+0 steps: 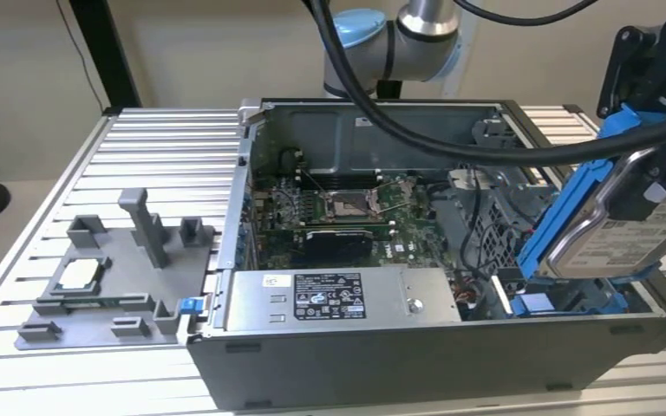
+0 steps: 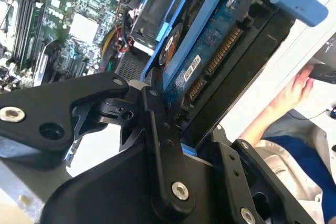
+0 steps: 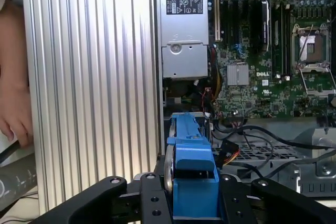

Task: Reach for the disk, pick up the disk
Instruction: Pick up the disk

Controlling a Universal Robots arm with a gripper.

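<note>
gripper [image 3: 193,203] clamped on one disk [image 1: 617,230] — tilted, raised above one open computer case [image 1: 426,347]

disk [image 1: 610,234]: we see silver metal, blue plastic bracket
gripper [image 3: 193,203]: matt black metal
bench [image 1: 159,156]: ribbed, bright aluminium

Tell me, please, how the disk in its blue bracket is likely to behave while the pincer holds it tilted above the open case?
The disk looks rigid, metal-bodied and probably dense, so it should not flex. The pincer clamps near one end of the blue bracket, so the long free end may lever and swing. The exposed circuit board and connector suggest it is fragile if knocked.
</note>
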